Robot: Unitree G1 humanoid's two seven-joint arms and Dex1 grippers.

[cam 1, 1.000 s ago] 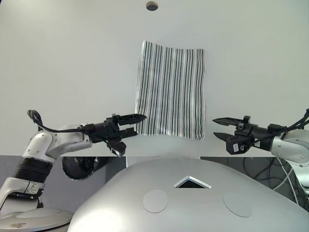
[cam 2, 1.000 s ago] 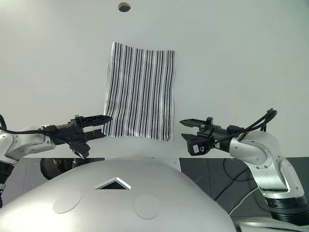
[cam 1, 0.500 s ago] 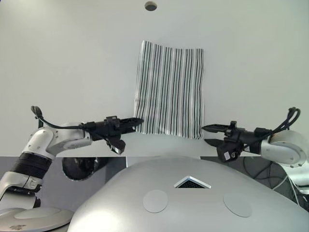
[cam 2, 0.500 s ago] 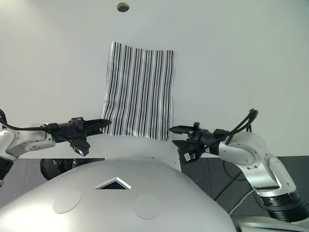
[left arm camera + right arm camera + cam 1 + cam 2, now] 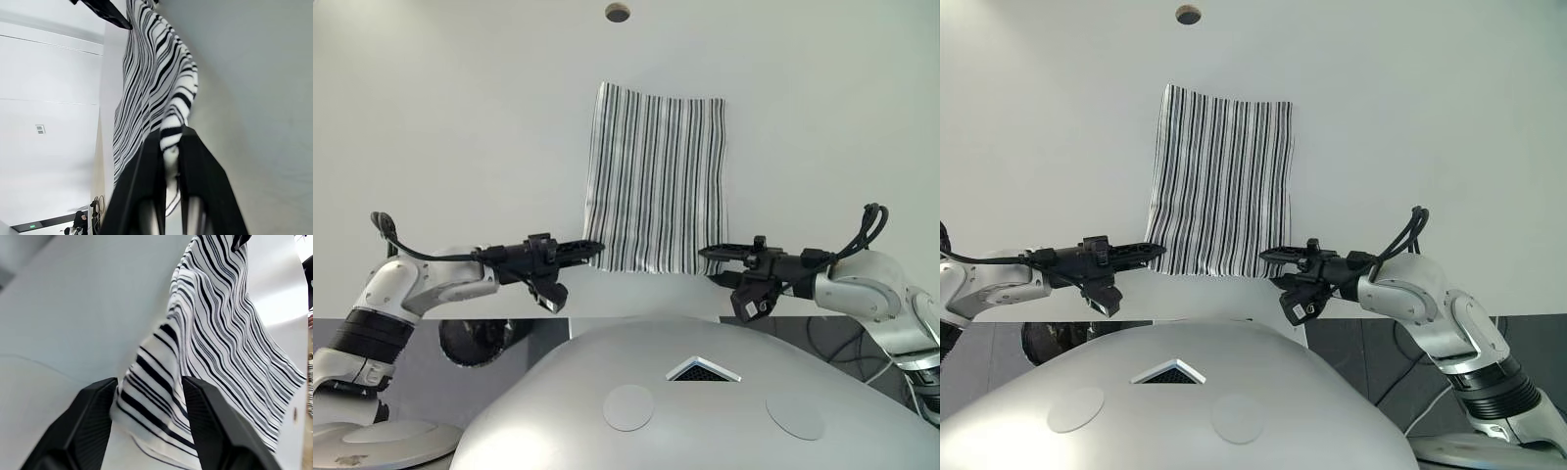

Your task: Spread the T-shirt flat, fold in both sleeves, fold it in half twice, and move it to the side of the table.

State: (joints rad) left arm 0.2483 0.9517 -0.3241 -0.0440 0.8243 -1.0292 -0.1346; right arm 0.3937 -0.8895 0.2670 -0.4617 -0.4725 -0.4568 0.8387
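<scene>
The black-and-white striped T-shirt (image 5: pixel 658 181) lies as a flat upright rectangle on the white table (image 5: pixel 450 117), its sleeves tucked in. My left gripper (image 5: pixel 595 245) is at the shirt's near left corner, its fingers (image 5: pixel 205 186) shut on a raised bit of the striped hem (image 5: pixel 168 127). At the near right corner, my right gripper (image 5: pixel 710 262) stands open. Its two fingers (image 5: pixel 93 416) straddle the hem there, with cloth (image 5: pixel 220 333) lying between them.
A dark round hole (image 5: pixel 618 12) sits in the table beyond the shirt. The table's near edge (image 5: pixel 411 315) runs just under both arms. Bare white tabletop stretches to the left and right of the shirt.
My right gripper has swung left from off to the side up to the shirt's near right corner. My left gripper has shut on the near left corner.
</scene>
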